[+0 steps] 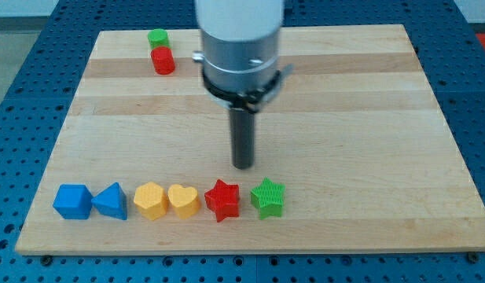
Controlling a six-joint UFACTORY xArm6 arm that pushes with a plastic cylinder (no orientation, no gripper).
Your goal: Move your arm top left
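My tip point(243, 165) rests on the wooden board point(344, 118) near its middle, just above the gap between the red star point(222, 200) and the green star point(267, 196). It touches no block. Along the view's bottom lies a row of blocks: a blue cube point(73, 201), a blue triangle point(111, 201), a yellow hexagon point(150, 200), a yellow heart point(183, 200), then the two stars. At the view's top left a green block point(157, 38) sits right above a red cylinder point(163, 60), far from my tip.
The arm's grey and white body point(240, 47) rises over the board's top centre and hides part of it. A blue perforated table point(22, 63) surrounds the board on all sides.
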